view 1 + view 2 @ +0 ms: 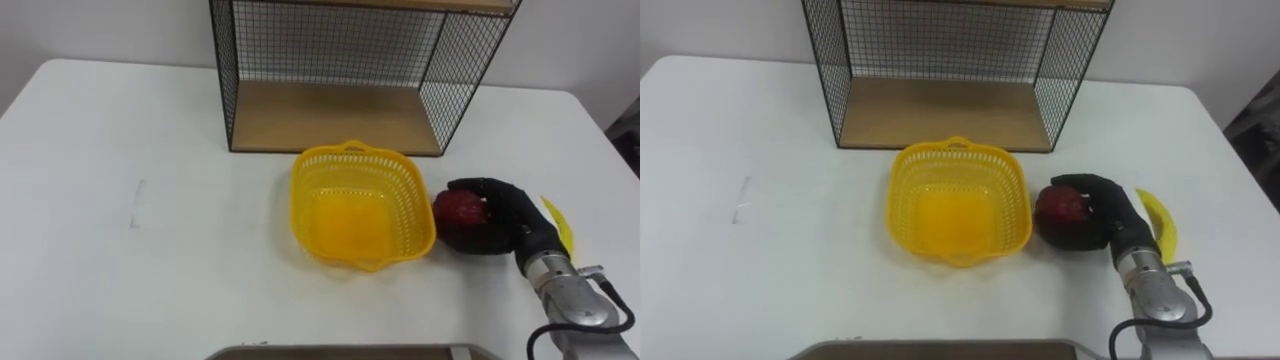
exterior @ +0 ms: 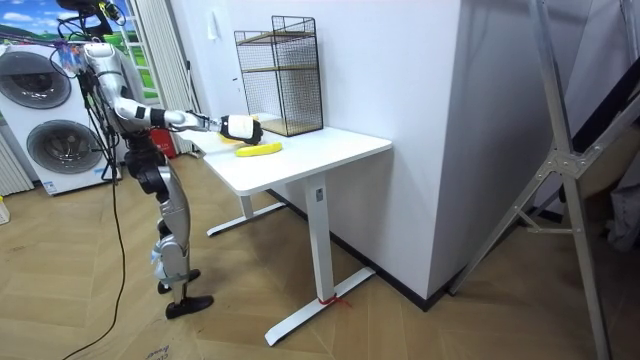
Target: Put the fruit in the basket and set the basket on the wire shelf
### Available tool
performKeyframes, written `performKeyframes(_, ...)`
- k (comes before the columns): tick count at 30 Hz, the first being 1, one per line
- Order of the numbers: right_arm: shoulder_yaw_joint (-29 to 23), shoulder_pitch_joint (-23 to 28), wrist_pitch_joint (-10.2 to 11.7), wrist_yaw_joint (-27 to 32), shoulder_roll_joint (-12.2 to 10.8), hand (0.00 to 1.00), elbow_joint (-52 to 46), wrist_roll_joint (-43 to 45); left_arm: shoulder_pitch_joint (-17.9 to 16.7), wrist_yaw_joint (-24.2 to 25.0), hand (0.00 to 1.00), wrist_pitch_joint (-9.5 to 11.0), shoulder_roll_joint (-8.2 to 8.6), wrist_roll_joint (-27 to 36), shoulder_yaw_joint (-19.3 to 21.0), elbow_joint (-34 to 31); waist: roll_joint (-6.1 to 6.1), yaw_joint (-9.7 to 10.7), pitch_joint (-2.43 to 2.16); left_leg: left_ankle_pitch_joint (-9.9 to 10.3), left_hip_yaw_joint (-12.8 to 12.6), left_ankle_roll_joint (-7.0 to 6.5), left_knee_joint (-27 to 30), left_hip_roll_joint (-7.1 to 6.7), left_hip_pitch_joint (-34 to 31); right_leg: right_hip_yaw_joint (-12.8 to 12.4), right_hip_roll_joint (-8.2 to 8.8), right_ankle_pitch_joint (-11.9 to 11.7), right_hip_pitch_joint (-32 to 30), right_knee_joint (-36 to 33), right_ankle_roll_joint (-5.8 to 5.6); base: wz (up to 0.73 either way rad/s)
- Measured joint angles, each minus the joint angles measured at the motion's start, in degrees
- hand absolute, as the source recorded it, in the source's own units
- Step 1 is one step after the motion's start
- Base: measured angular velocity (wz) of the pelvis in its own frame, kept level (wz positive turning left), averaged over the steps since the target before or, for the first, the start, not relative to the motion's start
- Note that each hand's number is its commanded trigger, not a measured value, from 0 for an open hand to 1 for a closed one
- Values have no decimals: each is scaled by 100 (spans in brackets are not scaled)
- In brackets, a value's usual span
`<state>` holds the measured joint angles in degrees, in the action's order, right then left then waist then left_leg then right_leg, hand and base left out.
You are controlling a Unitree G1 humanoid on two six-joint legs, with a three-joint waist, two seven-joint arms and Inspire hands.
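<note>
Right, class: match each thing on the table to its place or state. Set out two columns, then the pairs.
1 basket
2 red fruit
3 banana
4 wire shelf

A grasped by the right hand
B at the back of the table
C empty, in front of the shelf
D lying on the table, to the right of the hand

Pairs: 1-C, 2-A, 3-D, 4-B

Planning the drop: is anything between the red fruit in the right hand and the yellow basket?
Nothing visible. The right hand is curled round the red fruit just right of the yellow basket; only the basket's own wall lies between them.
</note>
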<state>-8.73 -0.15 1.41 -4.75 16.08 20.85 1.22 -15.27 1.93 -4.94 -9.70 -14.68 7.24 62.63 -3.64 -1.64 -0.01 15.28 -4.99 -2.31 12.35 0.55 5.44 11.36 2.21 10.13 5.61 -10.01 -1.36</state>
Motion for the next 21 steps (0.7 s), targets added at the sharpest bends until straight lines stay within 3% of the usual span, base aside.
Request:
performKeyframes(4,-245,0,-25,407,3,100,-669,-265,-14,-10,0,3,4,-1,81,0,21,32,-1,-8,-48,10,31,-10,-76,-30,-10,0,-108,-56,0,-4)
performKeyframes(10,-314,-1,-22,567,3,100,-1745,-319,-9,-77,0,29,19,1,89,6,17,155,-3,-10,-81,11,33,17,-30,-93,-10,0,-77,-55,0,-1)
performKeyframes(21,-338,-70,-21,828,5,100,-2719,-281,75,-117,0,28,22,-2,44,20,15,143,-1,-10,-100,12,0,26,-7,-114,-23,-6,-92,-60,9,-3)
